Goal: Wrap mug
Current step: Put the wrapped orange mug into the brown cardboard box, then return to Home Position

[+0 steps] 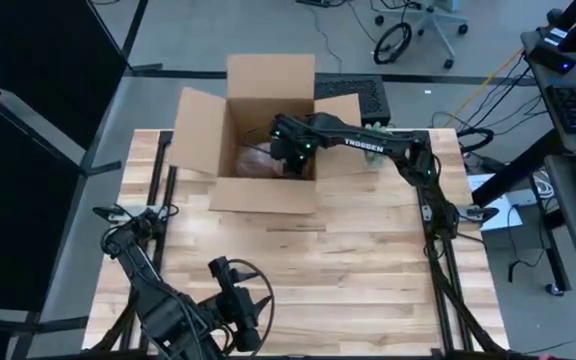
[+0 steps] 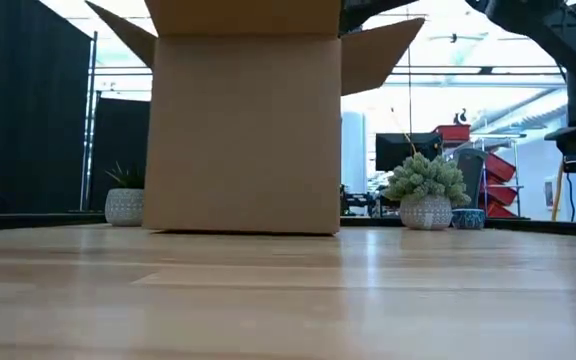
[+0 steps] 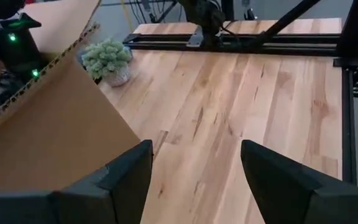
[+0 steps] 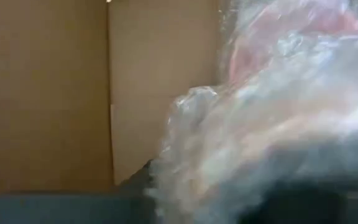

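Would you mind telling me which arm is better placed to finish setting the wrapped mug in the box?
Right: its gripper reaches into the box at the wrapped mug; the left gripper waits open, away from it.

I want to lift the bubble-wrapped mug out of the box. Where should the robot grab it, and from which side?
Probably from straight above, through the open top of the cardboard box, since walls block every other side. The wrapped bundle lies low inside, so pinching across its upper bulge looks best; the mug's handle is hidden by wrap. The right gripper already reaches down there. The left gripper waits open near the table's front.
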Controlling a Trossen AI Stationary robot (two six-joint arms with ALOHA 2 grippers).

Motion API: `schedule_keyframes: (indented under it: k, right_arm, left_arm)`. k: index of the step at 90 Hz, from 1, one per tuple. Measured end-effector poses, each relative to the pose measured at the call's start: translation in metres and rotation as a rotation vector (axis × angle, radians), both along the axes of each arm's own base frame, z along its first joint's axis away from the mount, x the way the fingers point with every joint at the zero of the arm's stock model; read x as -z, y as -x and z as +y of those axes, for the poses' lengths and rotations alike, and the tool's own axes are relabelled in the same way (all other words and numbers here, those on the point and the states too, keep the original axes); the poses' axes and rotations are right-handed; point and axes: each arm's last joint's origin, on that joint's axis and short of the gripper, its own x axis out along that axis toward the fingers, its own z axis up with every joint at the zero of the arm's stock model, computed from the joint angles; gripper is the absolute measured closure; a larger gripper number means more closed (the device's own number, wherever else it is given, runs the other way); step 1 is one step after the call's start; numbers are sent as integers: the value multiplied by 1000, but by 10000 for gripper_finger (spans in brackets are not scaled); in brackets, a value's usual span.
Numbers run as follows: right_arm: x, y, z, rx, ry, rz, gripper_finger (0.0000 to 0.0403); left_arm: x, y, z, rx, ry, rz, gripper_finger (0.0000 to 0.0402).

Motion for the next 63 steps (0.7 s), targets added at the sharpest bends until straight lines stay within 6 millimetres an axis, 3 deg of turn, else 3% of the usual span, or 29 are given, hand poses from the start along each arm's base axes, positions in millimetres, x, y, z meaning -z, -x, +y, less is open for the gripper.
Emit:
schedule_keyframes:
  k: [14,26,43,63]
  right_arm:
    - [-4,-2,2,1,12,-32,188]
    - [-24,7,5,-6,39,-61,138]
    - [-87,37,15,-28,122,-210,116]
    - [-166,94,43,-18,188,-409,126]
  left_arm:
    - [0,0,0,0,0,0,169]
    - [0,0,0,1,0,1,169]
    - [0,0,0,3,-6,5,169]
    - [0,-1,2,0,-11,9,169]
